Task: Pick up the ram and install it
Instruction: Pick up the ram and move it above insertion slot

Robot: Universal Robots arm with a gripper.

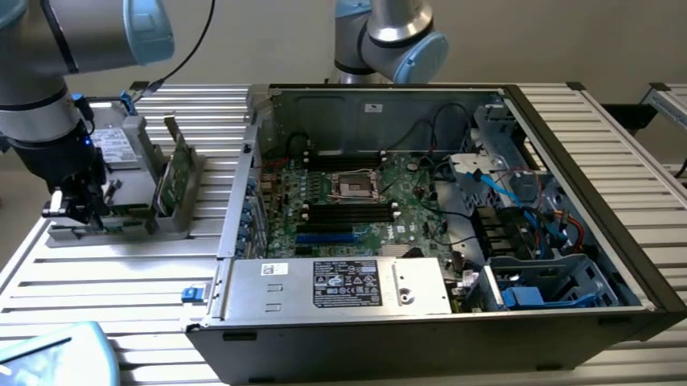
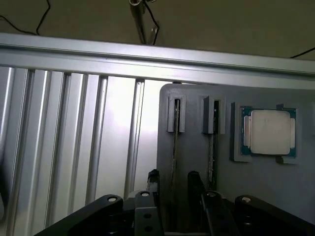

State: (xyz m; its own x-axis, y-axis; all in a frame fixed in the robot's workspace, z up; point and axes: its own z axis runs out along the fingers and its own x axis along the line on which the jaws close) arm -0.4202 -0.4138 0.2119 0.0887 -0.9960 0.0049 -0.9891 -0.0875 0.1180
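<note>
Two ram sticks stand on edge in a grey holder on the table at the exterior view's left. In the wrist view one ram stick runs edge-on between my fingers, which stand apart on either side of it without touching. My gripper is open over that stick. The second ram stick stands in the neighbouring slot, and its dark-green face shows in the exterior view. My gripper hangs low over the holder, hiding the stick below it.
An open computer case lies at the exterior view's right, with the green motherboard and black memory slots inside. A processor chip sits in a recess of the holder. A second arm stands behind the case.
</note>
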